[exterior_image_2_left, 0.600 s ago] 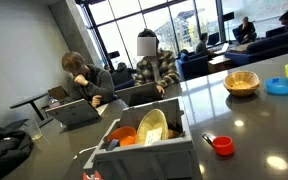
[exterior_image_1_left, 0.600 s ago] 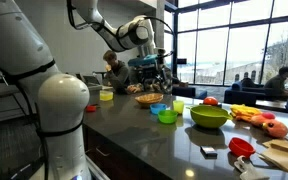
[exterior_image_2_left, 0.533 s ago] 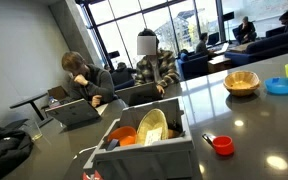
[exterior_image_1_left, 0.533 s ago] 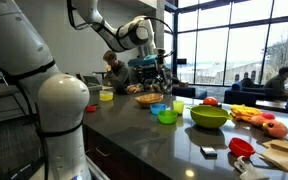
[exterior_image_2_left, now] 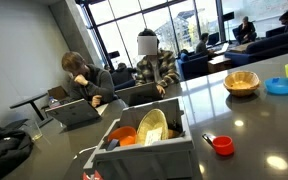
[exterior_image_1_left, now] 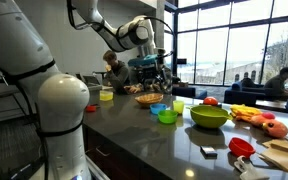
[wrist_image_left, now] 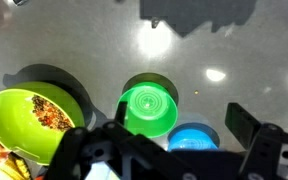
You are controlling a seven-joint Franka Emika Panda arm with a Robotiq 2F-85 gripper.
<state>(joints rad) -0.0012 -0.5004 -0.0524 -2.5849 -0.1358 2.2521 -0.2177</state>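
My gripper (exterior_image_1_left: 150, 70) hangs open and empty high above the dark counter, over the far group of dishes. In the wrist view the gripper (wrist_image_left: 180, 126) has its fingers (wrist_image_left: 247, 126) spread wide. A small green cup (wrist_image_left: 149, 109) and a blue bowl (wrist_image_left: 192, 139) lie straight below between them, side by side. In an exterior view the green cup (exterior_image_1_left: 168, 116) and blue bowl (exterior_image_1_left: 159, 108) stand in front of a wicker basket (exterior_image_1_left: 147, 98). The gripper itself does not show in the exterior view with the grey bin.
A large green bowl (exterior_image_1_left: 209, 116) with food in it (wrist_image_left: 34, 118) stands beside the cup. Fruit (exterior_image_1_left: 264, 122) and a red cup (exterior_image_1_left: 241, 146) lie nearer the camera. A grey bin (exterior_image_2_left: 144, 150) and a red measuring cup (exterior_image_2_left: 222, 145) sit at the counter's other end. People sit at tables behind.
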